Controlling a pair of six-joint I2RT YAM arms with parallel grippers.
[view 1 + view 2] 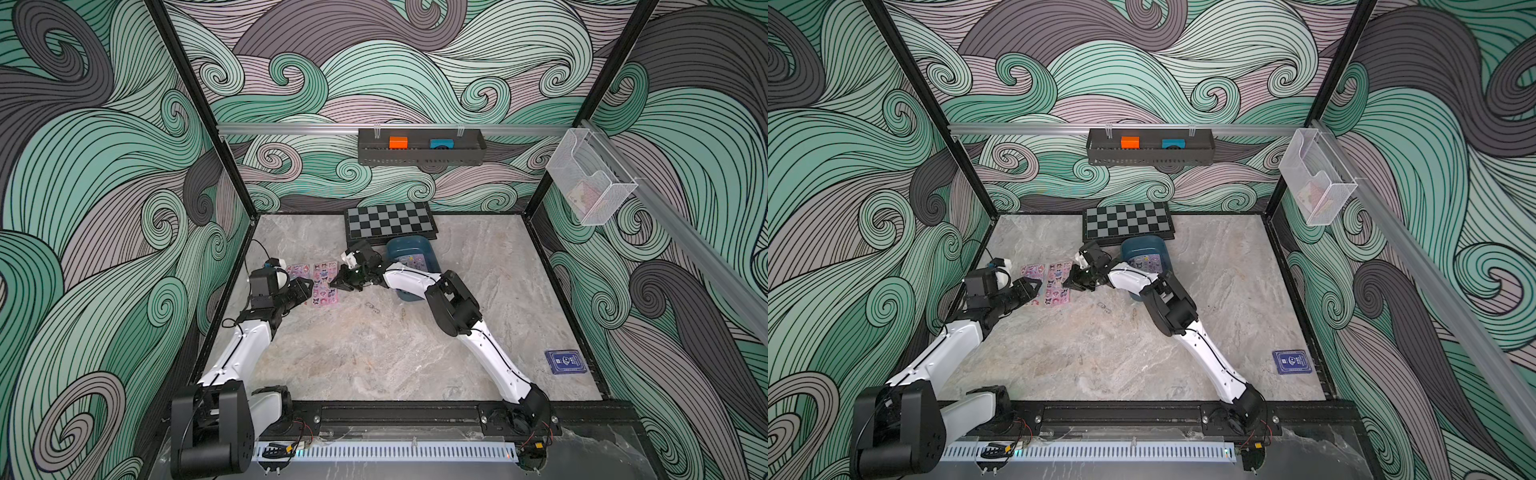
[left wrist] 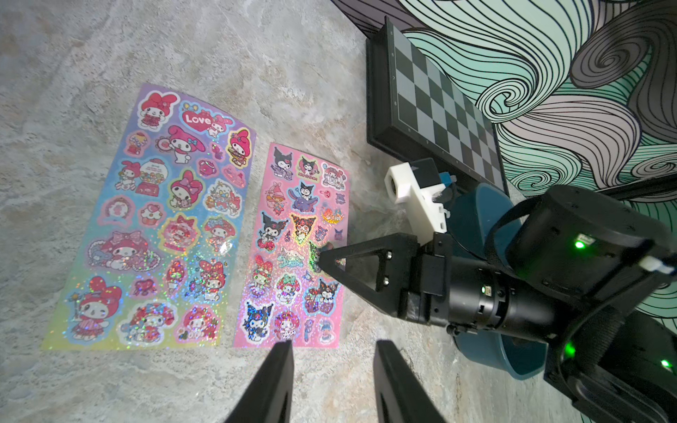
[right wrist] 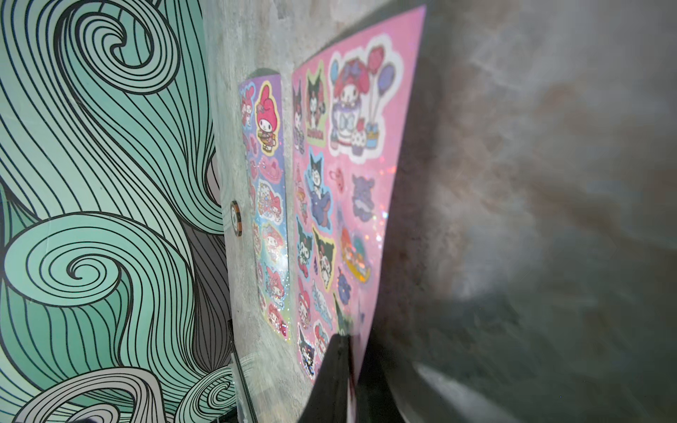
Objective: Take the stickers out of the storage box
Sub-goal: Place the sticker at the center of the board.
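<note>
**Two sticker sheets out, at least one left inside**
Your purple sheet and pink sheet lie on the table at nine o'clock of the storage box, where a third sheet shows. Your right gripper looks pinched shut on the pink sheet's edge, and your left gripper hovers part-open and empty.

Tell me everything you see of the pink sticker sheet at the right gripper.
The pink sticker sheet is a thin, glossy, glittery rectangle printed with small cartoon characters. It lies on the marble table, outside the storage box, close beside a purple-blue sheet. The right gripper is shut on its long edge.
</note>
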